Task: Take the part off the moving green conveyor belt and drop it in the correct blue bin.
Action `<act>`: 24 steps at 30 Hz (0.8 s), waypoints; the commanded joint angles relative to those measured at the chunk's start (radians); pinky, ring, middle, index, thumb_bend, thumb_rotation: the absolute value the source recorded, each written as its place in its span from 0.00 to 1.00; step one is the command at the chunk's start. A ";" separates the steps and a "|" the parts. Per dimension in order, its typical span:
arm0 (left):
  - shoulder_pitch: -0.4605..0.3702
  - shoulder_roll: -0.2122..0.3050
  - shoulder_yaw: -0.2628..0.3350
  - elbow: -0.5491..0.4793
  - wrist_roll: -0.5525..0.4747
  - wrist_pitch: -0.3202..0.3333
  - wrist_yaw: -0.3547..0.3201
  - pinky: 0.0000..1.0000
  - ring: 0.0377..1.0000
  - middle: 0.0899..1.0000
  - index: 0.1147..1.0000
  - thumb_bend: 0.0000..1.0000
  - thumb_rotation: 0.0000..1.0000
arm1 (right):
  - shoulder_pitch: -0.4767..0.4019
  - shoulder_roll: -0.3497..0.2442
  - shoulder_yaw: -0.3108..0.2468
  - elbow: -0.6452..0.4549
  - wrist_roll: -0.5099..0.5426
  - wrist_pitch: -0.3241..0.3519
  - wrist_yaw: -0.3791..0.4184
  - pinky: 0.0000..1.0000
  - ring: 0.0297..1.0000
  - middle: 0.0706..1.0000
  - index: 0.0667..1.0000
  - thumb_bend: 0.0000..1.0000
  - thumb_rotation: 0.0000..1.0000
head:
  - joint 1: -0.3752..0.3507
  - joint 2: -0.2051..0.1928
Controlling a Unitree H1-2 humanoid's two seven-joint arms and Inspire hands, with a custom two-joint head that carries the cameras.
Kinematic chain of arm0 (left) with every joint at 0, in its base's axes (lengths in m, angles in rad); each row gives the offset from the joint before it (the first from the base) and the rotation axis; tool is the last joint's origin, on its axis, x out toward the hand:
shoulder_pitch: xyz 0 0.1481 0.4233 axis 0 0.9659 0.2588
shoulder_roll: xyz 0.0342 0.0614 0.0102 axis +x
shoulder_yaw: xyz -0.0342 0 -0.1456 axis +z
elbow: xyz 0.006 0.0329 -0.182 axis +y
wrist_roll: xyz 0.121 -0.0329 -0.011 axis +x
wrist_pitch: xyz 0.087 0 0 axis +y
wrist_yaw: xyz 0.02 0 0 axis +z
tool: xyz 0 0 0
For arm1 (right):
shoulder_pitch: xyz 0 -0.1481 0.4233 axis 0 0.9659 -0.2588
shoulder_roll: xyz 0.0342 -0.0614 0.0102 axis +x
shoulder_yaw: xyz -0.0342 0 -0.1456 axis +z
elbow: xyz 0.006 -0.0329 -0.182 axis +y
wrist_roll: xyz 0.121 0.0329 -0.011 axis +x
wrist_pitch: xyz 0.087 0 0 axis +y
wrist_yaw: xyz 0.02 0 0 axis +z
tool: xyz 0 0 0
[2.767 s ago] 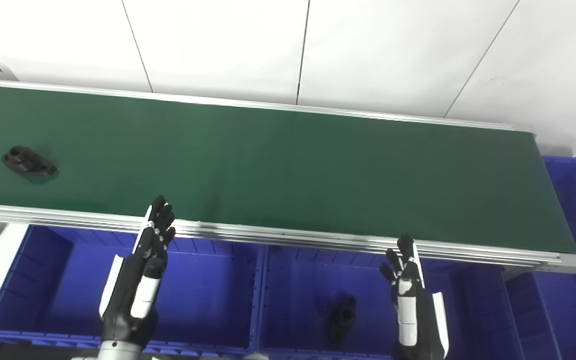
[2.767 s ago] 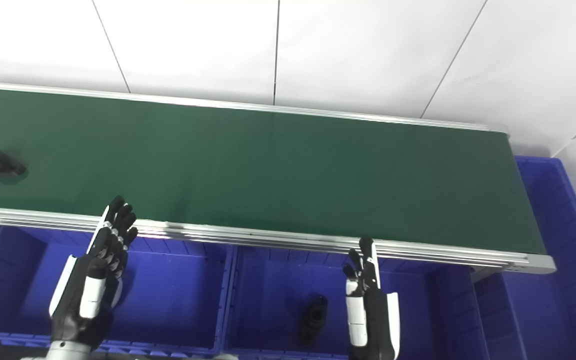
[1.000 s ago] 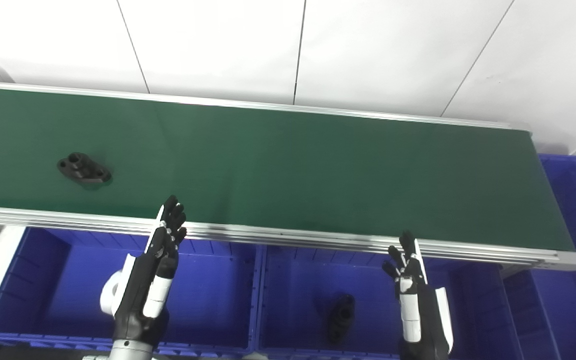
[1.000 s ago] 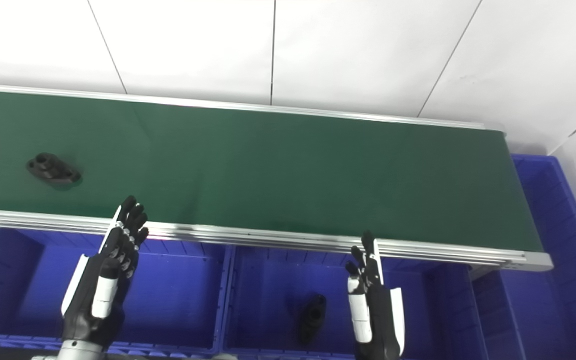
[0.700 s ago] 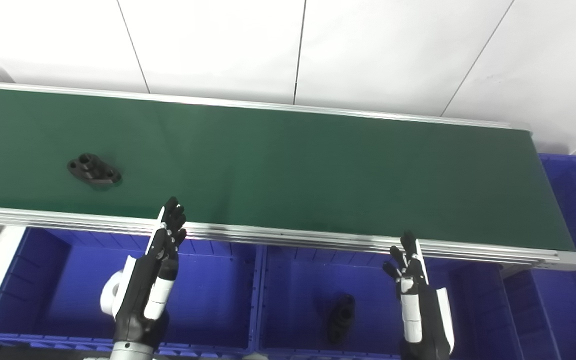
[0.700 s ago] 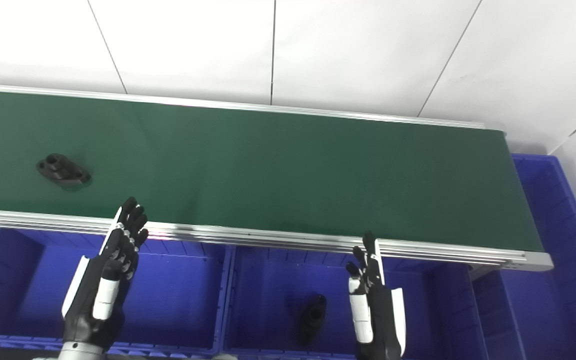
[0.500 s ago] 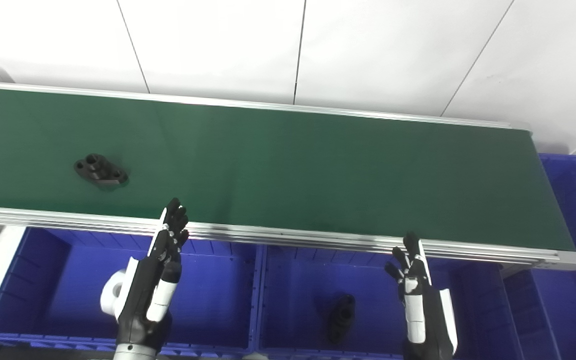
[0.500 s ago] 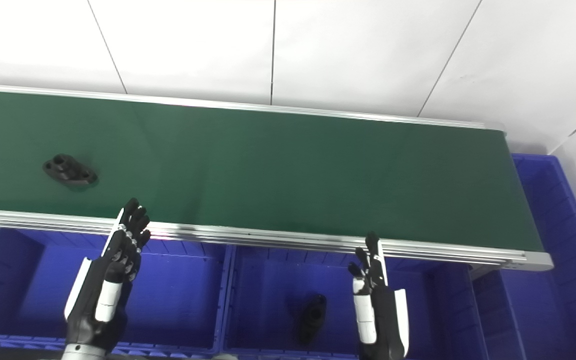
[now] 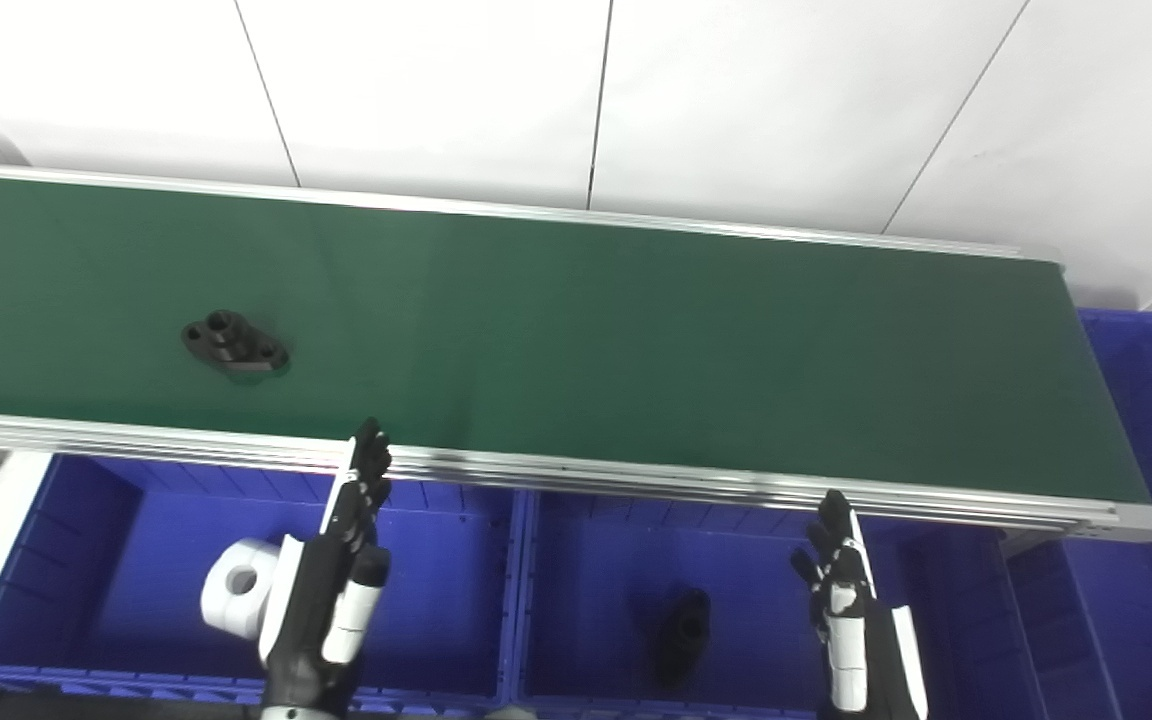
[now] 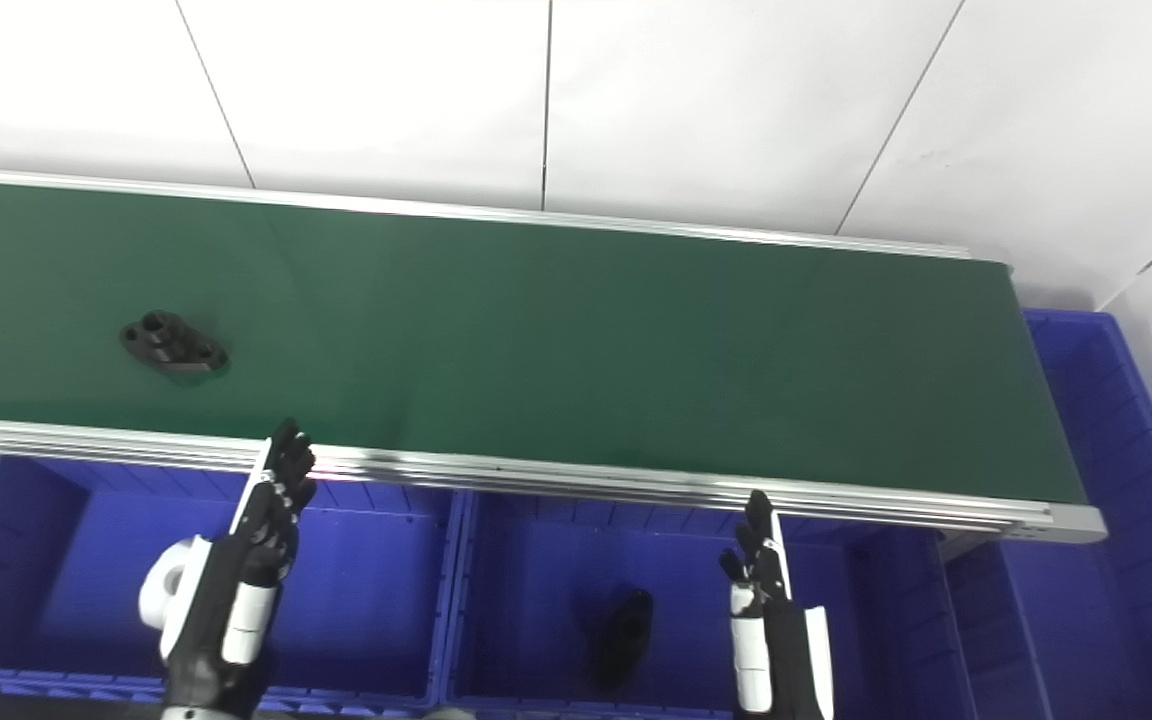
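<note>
Now the black part [image 9: 234, 343] lies flat on the green belt [image 9: 576, 330], toward its left end and nearer the front rail, touched by neither robot hand. Below the rail, the left robot hand [image 9: 336, 590] is raised over the left bin [image 9: 76, 520], fingers straight and spread, holding nothing; its fingertips reach up to the rail's edge. A white ring-shaped piece [image 9: 236, 598] sits in that bin just beside the hand. Over the middle bin [image 9: 576, 540], the right robot hand [image 9: 851, 620] stands likewise empty, fingers apart. Another black part [image 9: 684, 632] rests on that bin's floor. Further right a third bin [image 9: 1151, 420] wraps round the belt's end.
</note>
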 commanded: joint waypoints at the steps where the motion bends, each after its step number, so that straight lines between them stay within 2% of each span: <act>1: 0.002 -0.015 -0.009 -0.010 0.017 -0.032 0.016 1.00 1.00 1.00 1.00 0.67 0.97 | -0.007 -0.009 -0.011 0.005 0.019 -0.080 0.011 0.94 1.00 1.00 1.00 0.84 1.00 | 0.023 -0.015; 5: -0.001 -0.031 -0.021 0.015 0.035 -0.053 0.034 1.00 1.00 1.00 1.00 0.62 0.94 | -0.020 -0.032 -0.024 0.043 0.013 -0.109 0.026 0.94 0.99 1.00 1.00 0.81 1.00 | 0.047 -0.043; 7: -0.003 -0.035 -0.027 0.026 0.026 -0.055 0.031 1.00 1.00 1.00 1.00 0.61 0.93 | -0.026 -0.049 -0.025 0.052 0.031 -0.103 0.042 0.95 1.00 1.00 1.00 0.78 0.88 | 0.057 -0.051; 8: -0.006 -0.039 -0.030 0.032 0.020 -0.057 0.029 1.00 1.00 1.00 1.00 0.61 0.93 | -0.031 -0.056 -0.028 0.058 0.040 -0.105 0.049 0.95 1.00 1.00 1.00 0.78 0.87 | 0.075 -0.052; 10: -0.009 -0.046 -0.034 0.042 0.014 -0.062 0.031 1.00 1.00 1.00 1.00 0.60 0.90 | -0.039 -0.062 -0.035 0.069 0.051 -0.115 0.056 0.96 0.99 1.00 1.00 0.74 0.79 | 0.094 -0.052; 12: -0.012 -0.055 -0.036 0.050 0.019 -0.068 0.039 1.00 1.00 1.00 1.00 0.63 0.89 | -0.044 -0.066 -0.041 0.079 0.047 -0.128 0.057 0.94 0.98 1.00 1.00 0.71 0.83 | 0.111 -0.054; 15: -0.019 -0.058 -0.040 0.064 0.017 -0.081 0.043 1.00 1.00 1.00 1.00 0.64 0.84 | -0.051 -0.069 -0.047 0.091 0.036 -0.139 0.057 0.93 0.99 1.00 1.00 0.71 0.97 | 0.127 -0.053; 17: -0.023 -0.056 -0.042 0.072 0.010 -0.088 0.040 1.00 1.00 1.00 1.00 0.63 0.84 | -0.059 -0.073 -0.050 0.100 0.033 -0.143 0.059 0.93 1.00 1.00 1.00 0.71 0.98 | 0.135 -0.054; 21: -0.029 -0.054 -0.044 0.081 0.005 -0.096 0.040 1.00 1.00 1.00 1.00 0.64 0.84 | -0.071 -0.079 -0.051 0.110 0.032 -0.143 0.066 0.95 1.00 1.00 1.00 0.64 0.89 | 0.141 -0.051; 24: -0.032 -0.054 -0.045 0.085 -0.014 -0.100 0.036 1.00 1.00 1.00 1.00 0.65 0.81 | -0.074 -0.078 -0.052 0.107 0.028 -0.137 0.069 0.97 1.00 1.00 1.00 0.61 0.88 | 0.142 -0.045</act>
